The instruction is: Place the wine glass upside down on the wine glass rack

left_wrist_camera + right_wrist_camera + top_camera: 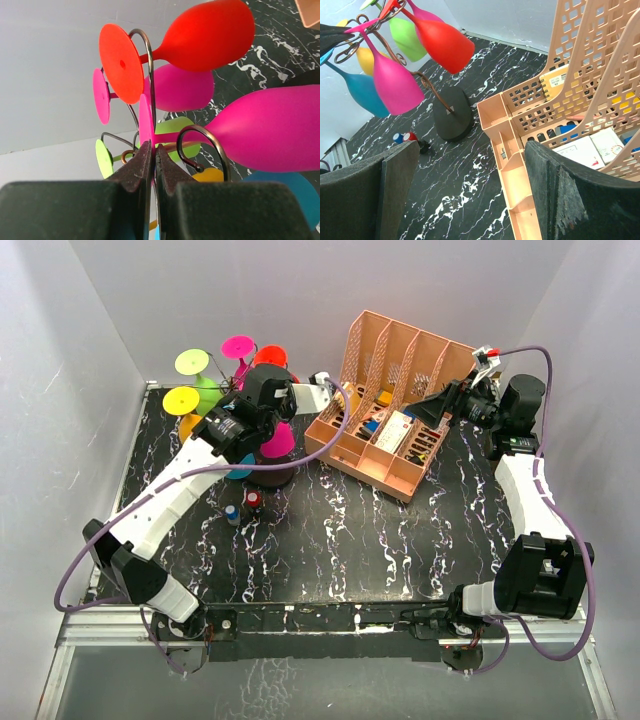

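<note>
The wine glass rack [268, 478], dark wire with curled arms and a black oval base [452, 115], stands at the back left. Several coloured glasses hang on it bowl down. My left gripper [152, 147] is shut on the flat foot [145, 117] of the magenta wine glass [270, 130]. The glass's stem runs through a curled wire arm [215, 142]. In the right wrist view the magenta glass [392, 82] hangs upside down. My right gripper [470, 200] is open and empty, over the table beside the peach organiser.
A peach slotted file organiser [390, 400] with boxes and cards in it sits at the back middle. Red [442, 42], green [407, 35], yellow [365, 57] and blue [360, 92] glasses crowd the rack. Small red-capped and blue-capped items [242, 505] lie in front of the rack base.
</note>
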`<action>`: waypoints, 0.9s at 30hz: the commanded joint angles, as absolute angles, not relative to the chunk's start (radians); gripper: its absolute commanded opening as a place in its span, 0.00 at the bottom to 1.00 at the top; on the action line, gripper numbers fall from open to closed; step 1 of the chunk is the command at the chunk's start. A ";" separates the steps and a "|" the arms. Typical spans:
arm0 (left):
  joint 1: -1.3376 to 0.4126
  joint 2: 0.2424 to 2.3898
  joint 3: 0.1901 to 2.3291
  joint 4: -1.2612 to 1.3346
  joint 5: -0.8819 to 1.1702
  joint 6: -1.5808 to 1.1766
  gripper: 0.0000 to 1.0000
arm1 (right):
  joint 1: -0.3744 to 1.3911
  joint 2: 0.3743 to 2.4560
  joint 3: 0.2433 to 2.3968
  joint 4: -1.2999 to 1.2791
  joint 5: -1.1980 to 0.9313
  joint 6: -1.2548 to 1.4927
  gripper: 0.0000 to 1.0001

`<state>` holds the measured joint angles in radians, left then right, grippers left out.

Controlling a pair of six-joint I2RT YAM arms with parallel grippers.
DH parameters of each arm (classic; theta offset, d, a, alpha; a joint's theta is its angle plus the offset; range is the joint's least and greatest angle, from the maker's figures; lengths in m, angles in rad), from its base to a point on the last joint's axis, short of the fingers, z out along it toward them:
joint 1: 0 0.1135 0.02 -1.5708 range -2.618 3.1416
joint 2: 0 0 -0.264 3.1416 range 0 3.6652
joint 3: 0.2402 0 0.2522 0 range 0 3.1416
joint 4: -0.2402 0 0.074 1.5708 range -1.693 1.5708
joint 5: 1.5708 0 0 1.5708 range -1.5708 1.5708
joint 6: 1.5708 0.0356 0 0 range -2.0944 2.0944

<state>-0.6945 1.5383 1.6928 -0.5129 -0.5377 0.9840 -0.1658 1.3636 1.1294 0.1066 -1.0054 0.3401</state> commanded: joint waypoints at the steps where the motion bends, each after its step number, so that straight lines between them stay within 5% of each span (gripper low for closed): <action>1: -0.690 1.468 1.762 -0.587 -0.488 0.946 0.00 | -0.171 1.365 1.127 0.158 -1.010 0.327 0.95; 27: -0.693 1.453 1.859 -0.763 -0.345 0.923 0.00 | -0.172 1.380 1.127 0.155 -1.008 0.327 0.95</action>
<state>-0.6949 1.5017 1.7981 -0.7177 -0.3962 0.9318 -0.1658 1.3815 1.1275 0.1070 -1.0050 0.3397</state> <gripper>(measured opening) 0.024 0.951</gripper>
